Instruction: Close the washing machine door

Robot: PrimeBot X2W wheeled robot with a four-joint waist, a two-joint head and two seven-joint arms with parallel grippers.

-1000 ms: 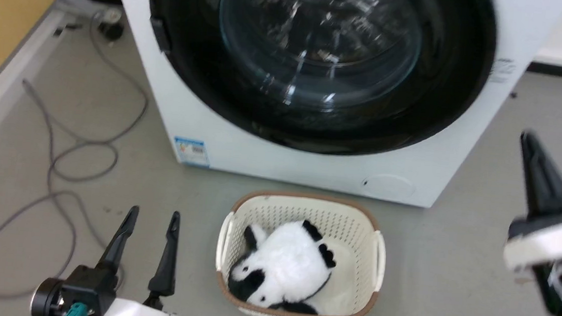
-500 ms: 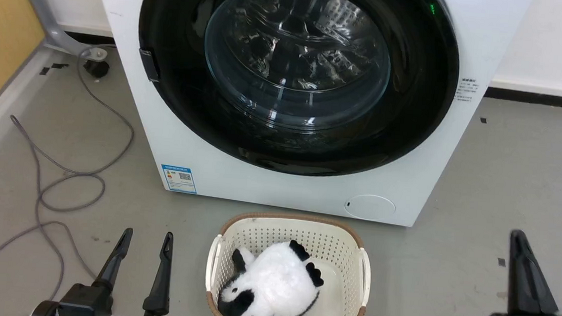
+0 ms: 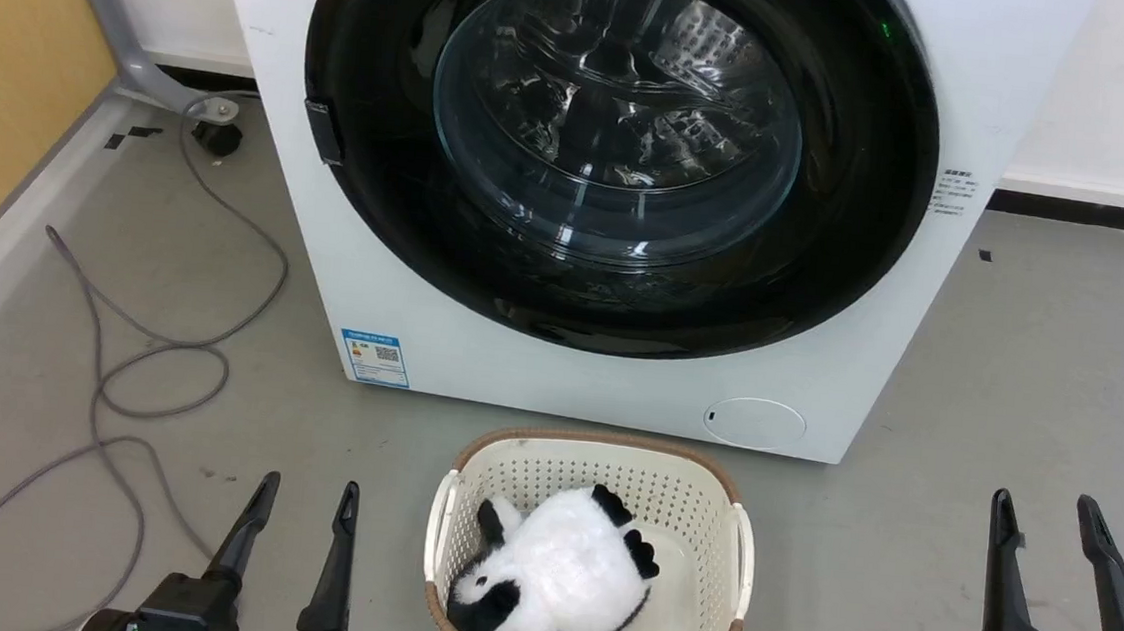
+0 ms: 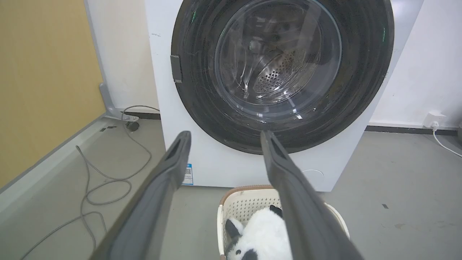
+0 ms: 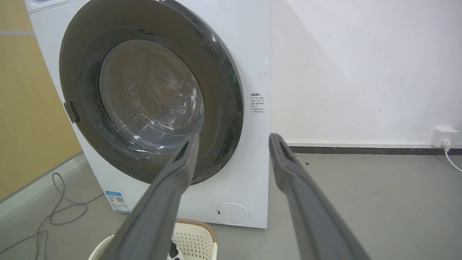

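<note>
washing machine door shut flush on front of washing machine, far centre, L hand near left, fingers moderately apart, empty, R hand near right, same gap, empty, cream laundry basket w/ panda plush on floor just before machine

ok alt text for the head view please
White washing machine, its round black-framed door looking shut, across the top. Before it on the grey floor a cream basket holds a panda plush; left gripper and right gripper open at the bottom corners.
</note>
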